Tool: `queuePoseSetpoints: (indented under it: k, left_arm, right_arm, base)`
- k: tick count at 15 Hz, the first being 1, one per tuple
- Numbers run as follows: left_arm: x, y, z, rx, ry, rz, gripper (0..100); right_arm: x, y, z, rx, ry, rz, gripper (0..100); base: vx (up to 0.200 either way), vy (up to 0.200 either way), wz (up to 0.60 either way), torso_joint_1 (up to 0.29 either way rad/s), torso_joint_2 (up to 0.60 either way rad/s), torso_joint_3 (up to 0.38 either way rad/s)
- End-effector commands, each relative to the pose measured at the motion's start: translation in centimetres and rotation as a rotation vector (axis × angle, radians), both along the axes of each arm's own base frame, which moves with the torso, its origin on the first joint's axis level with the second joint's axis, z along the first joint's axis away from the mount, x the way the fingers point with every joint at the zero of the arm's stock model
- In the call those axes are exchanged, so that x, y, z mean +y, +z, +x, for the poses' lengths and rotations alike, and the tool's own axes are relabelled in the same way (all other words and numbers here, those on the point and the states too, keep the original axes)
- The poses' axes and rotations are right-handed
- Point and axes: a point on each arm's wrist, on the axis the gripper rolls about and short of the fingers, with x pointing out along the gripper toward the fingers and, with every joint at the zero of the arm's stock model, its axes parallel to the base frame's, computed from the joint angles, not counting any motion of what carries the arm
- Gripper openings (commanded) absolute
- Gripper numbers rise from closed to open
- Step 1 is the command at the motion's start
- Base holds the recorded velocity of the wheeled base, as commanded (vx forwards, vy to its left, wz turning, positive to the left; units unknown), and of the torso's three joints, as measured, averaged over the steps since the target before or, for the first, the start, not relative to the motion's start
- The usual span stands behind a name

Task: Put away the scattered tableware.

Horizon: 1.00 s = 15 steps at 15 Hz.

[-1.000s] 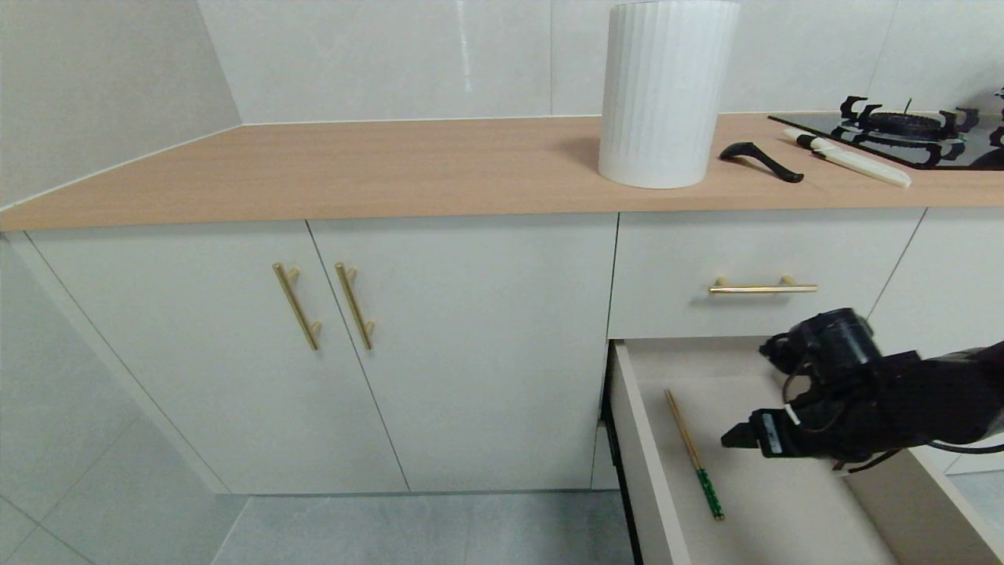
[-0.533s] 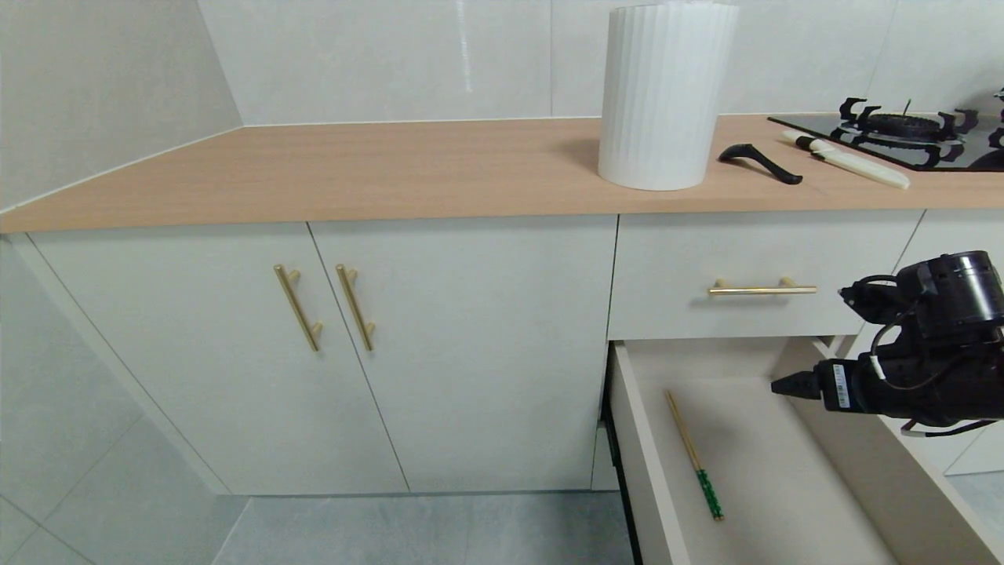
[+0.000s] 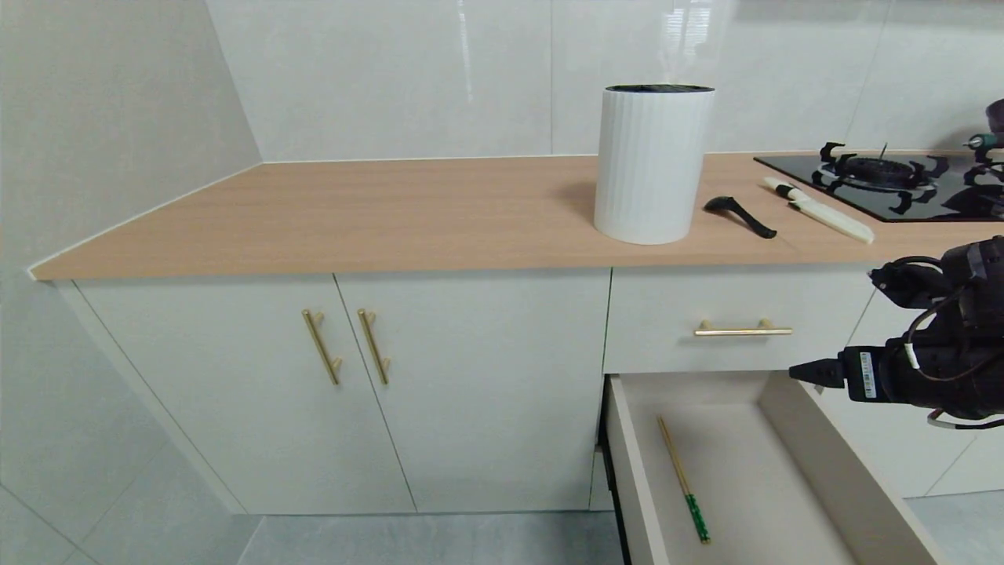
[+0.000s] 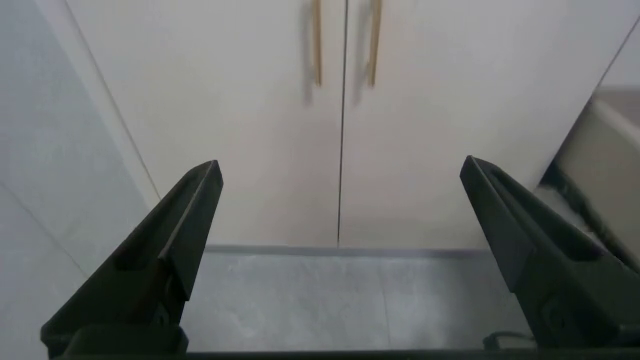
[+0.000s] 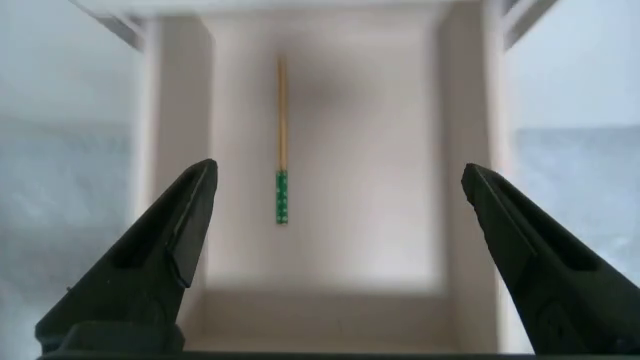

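right claw (image 3: pixel 808 373) open — white label, print too small | left claw (image 4: pixel 340 250) open | chopsticks (image 3: pixel 681 480) in drawer (image 3: pixel 627 439)

chopsticks (image 3: pixel 682 479) lie in drawer (image 3: pixel 745 471), knife (image 3: pixel 820 209) on counter (image 3: pixel 392 212).

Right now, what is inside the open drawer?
One green-tipped chopstick, or a close pair, lies lengthwise near the open drawer's left wall. The drawer's near end is cut off in the head view.

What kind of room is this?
Probably a kitchen: a gas hob is set into the wooden countertop, a knife lies beside it, and chopsticks sit in the open drawer below.
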Motion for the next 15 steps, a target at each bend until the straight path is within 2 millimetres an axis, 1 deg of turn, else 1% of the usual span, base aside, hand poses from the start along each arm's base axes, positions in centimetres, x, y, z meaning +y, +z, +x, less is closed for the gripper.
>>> queuePoseSetpoints:
  k: [1,10,13,14,15]
  left_arm:
    - [0.0,0.0,0.0,0.001,0.000,0.000,100]
    - [0.0,0.0,0.0,0.001,0.000,0.000,100]
    - [0.0,0.0,0.0,0.001,0.000,0.000,100]
    - [0.0,0.0,0.0,0.001,0.000,0.000,100]
    - [0.0,0.0,0.0,0.001,0.000,0.000,100]
  right_arm:
    - [-0.1,0.1,-0.1,-0.005,-0.002,0.001,100]
    - [-0.1,-0.1,0.0,0.002,0.004,-0.009,100]
    - [0.0,0.1,0.9,-0.043,0.003,-0.012,100]
    - [0.0,0.0,1.9,-0.089,0.011,-0.026,100]
    - [-0.3,0.2,4.0,-0.143,0.023,-0.061,100]
  base:
    - [0.000,0.000,0.00,0.315,-0.49,-0.290]
    - [0.000,0.000,0.00,0.226,-0.48,-0.274]
    - [0.000,0.000,0.00,0.211,-0.47,-0.250]
    - [0.000,0.000,0.00,0.105,-0.23,-0.119]
    - [0.000,0.000,0.00,0.061,-0.13,-0.071]
